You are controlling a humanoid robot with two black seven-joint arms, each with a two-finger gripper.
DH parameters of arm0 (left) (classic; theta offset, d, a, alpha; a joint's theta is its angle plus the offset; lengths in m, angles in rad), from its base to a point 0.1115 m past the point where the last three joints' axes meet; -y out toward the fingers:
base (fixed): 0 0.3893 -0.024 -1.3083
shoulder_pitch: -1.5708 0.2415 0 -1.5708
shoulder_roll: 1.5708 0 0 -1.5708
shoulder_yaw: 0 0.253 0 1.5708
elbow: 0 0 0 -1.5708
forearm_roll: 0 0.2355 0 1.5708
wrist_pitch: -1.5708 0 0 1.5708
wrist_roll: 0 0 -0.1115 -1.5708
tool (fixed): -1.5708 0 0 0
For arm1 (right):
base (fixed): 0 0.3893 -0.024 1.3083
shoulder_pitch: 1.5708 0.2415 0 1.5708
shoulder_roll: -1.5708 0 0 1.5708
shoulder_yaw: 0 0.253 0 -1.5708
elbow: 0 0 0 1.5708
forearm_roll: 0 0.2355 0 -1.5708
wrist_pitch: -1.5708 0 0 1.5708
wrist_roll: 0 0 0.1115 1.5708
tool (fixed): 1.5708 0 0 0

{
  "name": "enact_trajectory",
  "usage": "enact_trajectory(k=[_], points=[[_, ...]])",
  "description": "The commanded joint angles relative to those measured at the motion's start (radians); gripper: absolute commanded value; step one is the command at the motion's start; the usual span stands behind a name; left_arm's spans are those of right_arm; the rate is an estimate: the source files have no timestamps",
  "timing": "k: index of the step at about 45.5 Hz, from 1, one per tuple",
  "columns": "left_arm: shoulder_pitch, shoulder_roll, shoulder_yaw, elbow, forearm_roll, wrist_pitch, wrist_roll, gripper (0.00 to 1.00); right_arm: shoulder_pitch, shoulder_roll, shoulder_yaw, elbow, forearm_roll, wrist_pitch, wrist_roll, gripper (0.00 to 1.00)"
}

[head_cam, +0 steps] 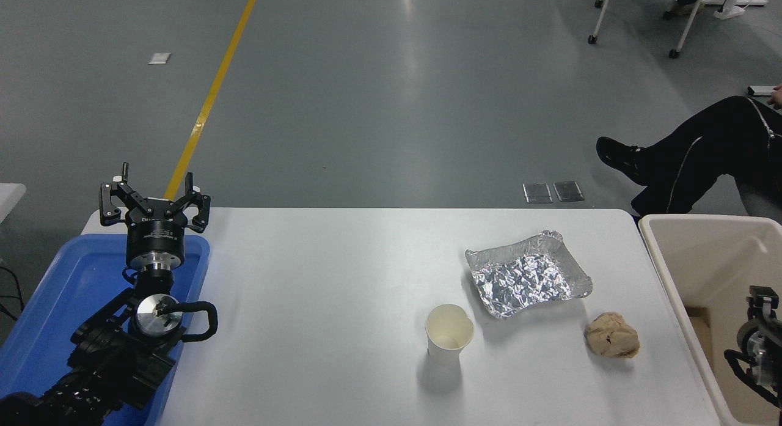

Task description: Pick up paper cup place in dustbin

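Paper cup (449, 332) upright on table (317, 279), well apart from dustbin (666, 273)

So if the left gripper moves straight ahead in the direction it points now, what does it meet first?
The left gripper, open, points away from the camera over the far end of the blue tray. Ahead lie only the table's far edge and bare floor, so the way looks free, though depth is hard to judge.
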Motion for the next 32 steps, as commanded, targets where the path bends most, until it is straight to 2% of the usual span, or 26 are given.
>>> enact_trajectory(k=[1, 32], points=[[-0.003, 0.000, 0.001, 0.000, 0.000, 0.000, 0.005, 0.99, -0.008, -0.001, 0.010, -0.001, 0.000, -0.042, -0.001, 1.00], [-0.003, 0.002, 0.001, 0.000, 0.005, 0.000, 0.000, 0.99, 0.034, 0.004, -0.009, 0.002, -0.018, -0.060, -0.001, 1.00]])
